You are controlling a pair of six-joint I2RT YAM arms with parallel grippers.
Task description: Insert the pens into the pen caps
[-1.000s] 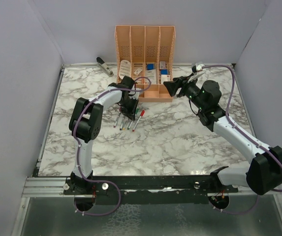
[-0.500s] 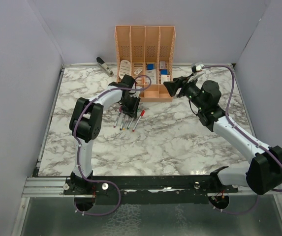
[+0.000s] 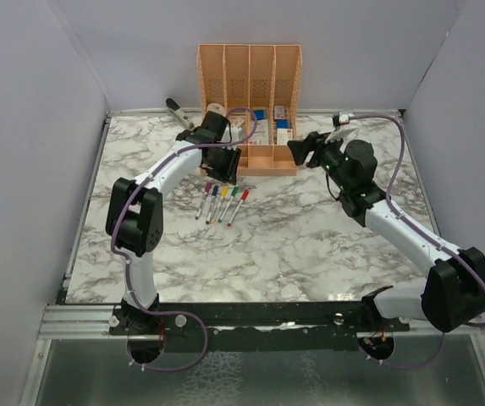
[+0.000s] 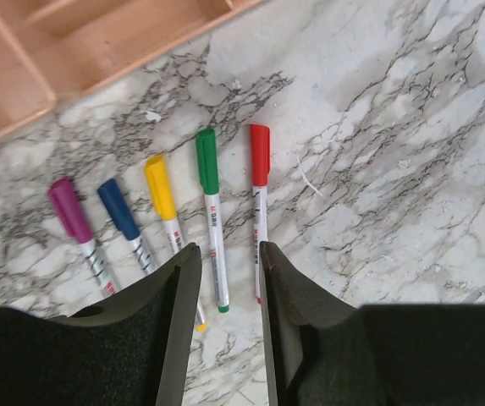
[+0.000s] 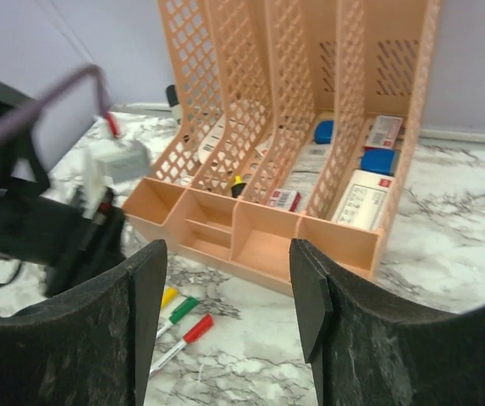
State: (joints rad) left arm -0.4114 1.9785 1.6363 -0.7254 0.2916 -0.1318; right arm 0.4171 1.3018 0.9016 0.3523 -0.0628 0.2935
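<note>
On the left, the left gripper [image 4: 228,251] is held above the marble table [image 4: 411,127]. Its fingers are set close together, with a small gap and nothing between them. Just under it, the five pens [image 4: 212,228] are laid side by side in a row, in front of the peach organiser [image 4: 98,42]. From left to right, a purple cap [image 4: 68,207], a blue cap [image 4: 119,207], a yellow cap [image 4: 159,186], a green cap [image 4: 206,159] and a red cap [image 4: 260,155] are seen. Each one is already pushed onto a pen. So the capping is judged to be done. Next, only a pull back of the arms is called for, or a firm press if a cap is loose. On the right, the right gripper [image 5: 225,254] is held up near the organiser, with its fingers spread wide and empty. All five caps are shown clearly in the left wrist view. Only the yellow, green and red ones are caught in the right wrist view, but the organiser's slots and the small things inside are shown there.
</note>
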